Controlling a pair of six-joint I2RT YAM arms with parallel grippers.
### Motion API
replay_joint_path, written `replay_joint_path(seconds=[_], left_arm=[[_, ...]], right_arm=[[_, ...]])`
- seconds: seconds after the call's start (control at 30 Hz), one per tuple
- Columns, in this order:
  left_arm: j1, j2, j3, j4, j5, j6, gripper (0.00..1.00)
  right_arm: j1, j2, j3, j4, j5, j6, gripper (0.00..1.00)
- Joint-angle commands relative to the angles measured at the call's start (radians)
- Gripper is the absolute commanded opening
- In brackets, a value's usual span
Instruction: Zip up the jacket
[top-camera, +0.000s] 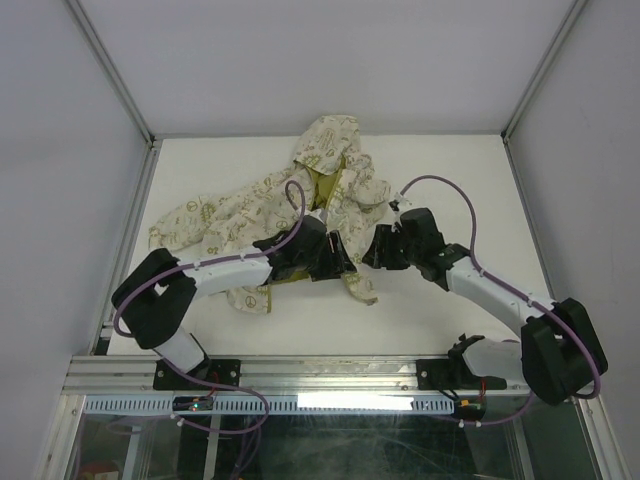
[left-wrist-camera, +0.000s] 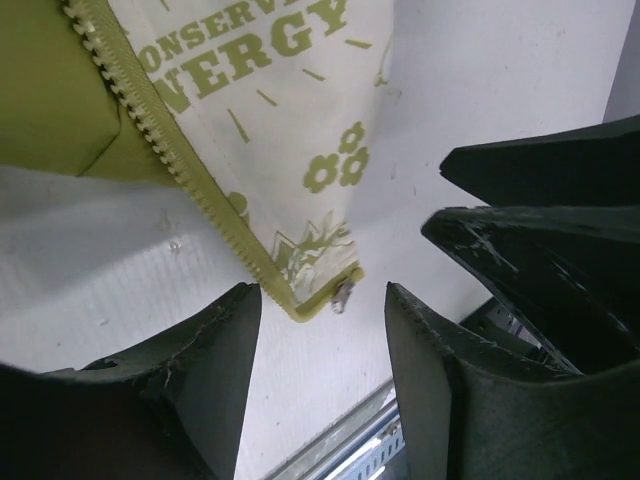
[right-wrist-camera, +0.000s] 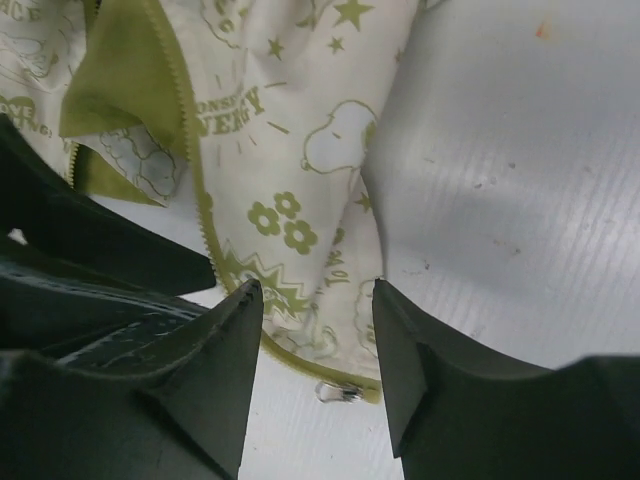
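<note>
The cream jacket (top-camera: 270, 205) with olive prints lies open on the white table, hood (top-camera: 330, 140) at the far side and one sleeve (top-camera: 190, 222) out to the left. Its lower front corner (top-camera: 360, 288) points at the near edge. My left gripper (top-camera: 348, 256) and right gripper (top-camera: 372, 250) are both open and empty, tip to tip just above that front panel. In the left wrist view the olive zipper band (left-wrist-camera: 190, 170) ends at the corner, with a small metal zipper piece (left-wrist-camera: 342, 295) between my open left gripper's (left-wrist-camera: 322, 292) tips. In the right wrist view the same piece (right-wrist-camera: 338, 391) lies below my open right gripper (right-wrist-camera: 315, 288).
White walls and metal frame posts (top-camera: 120, 90) close in the table on the left, right and back. A metal rail (top-camera: 330, 372) runs along the near edge by the arm bases. The right gripper's fingers (left-wrist-camera: 540, 230) crowd the right of the left wrist view.
</note>
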Motion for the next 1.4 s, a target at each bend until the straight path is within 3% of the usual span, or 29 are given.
replay_joint_path(seconds=[0.0, 0.2, 0.33, 0.4, 0.5, 0.67, 0.83, 0.97, 1.37], left_arm=[[-0.025, 0.061, -0.016, 0.153, -0.006, -0.098, 0.52], [-0.023, 0.061, -0.057, 0.141, -0.072, -0.138, 0.47], [-0.022, 0.08, -0.04, 0.177, -0.065, -0.105, 0.36], [-0.022, 0.079, -0.041, 0.212, -0.065, -0.08, 0.25], [-0.016, 0.048, -0.064, 0.263, -0.111, 0.007, 0.0], [0.072, -0.093, -0.165, 0.365, -0.066, 0.187, 0.0], [0.202, -0.226, -0.226, 0.468, 0.215, 0.376, 0.0], [0.254, -0.284, -0.197, 0.431, 0.357, 0.467, 0.0], [0.331, -0.313, -0.058, 0.349, 0.655, 0.454, 0.0]], right_arm=[[-0.001, -0.038, -0.002, 0.12, -0.011, -0.007, 0.51], [-0.001, -0.062, -0.038, 0.125, -0.034, -0.031, 0.52], [-0.002, -0.074, -0.059, 0.139, -0.05, -0.041, 0.52], [-0.002, -0.077, -0.067, 0.149, -0.063, -0.047, 0.52], [-0.002, -0.069, -0.065, 0.156, -0.117, -0.078, 0.54], [-0.001, -0.041, -0.029, 0.15, -0.233, -0.129, 0.58], [0.0, -0.036, -0.014, 0.201, -0.318, -0.139, 0.59], [0.007, -0.048, 0.004, 0.262, -0.365, -0.136, 0.61], [0.082, -0.018, 0.03, 0.486, -0.329, -0.225, 0.68]])
